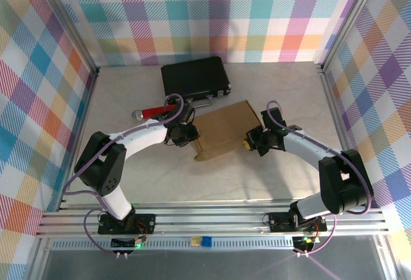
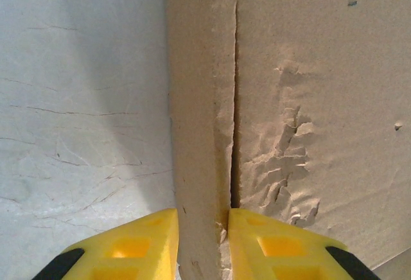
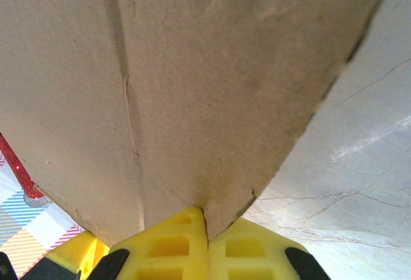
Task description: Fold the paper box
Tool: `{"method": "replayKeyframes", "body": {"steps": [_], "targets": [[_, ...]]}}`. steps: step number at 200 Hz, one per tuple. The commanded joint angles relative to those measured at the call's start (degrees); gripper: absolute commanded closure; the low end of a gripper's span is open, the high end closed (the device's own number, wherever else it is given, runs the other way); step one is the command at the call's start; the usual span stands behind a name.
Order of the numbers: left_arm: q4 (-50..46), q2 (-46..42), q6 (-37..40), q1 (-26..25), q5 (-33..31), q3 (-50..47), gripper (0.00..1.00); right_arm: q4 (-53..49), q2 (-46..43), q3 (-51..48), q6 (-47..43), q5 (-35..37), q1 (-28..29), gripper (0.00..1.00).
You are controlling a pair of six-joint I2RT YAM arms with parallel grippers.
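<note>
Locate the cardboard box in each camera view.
Top external: box mid-table, on the near side of the black case.
Left wrist: box right of centre, its edge flap between the left jaws.
Right wrist: box across the top, corner at the shut right jaws.
Shared landmark: pale table beside it.

Both arms curl inward, grippers facing each other at mid-table.
L arm [image 1: 131,140] sweeps right, R arm [image 1: 308,148] sweeps left, wrists low. The left gripper [image 2: 203,219] opens its yellow fingers at a flap of the paper box [image 1: 225,126]; the right gripper [image 3: 205,214] has its jaws pressed together.
</note>
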Motion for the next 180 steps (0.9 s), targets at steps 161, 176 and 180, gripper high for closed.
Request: {"method": "replayKeyframes", "body": {"steps": [161, 176, 180], "targets": [[0.33, -0.24, -2.67, 0.08, -1.10, -1.09, 0.80, -2.66, 2.36, 0.11, -0.05, 0.64, -0.28, 1.00], [0.41, -0.58, -2.84, -0.01, -1.65, -1.64, 0.81, -2.62, 2.45, 0.24, -0.11, 0.72, -0.23, 1.00], [0.40, -0.68, -2.85, -0.01, -1.75, -1.74, 0.81, -2.58, 2.53, 0.29, -0.11, 0.72, -0.28, 1.00]]}}
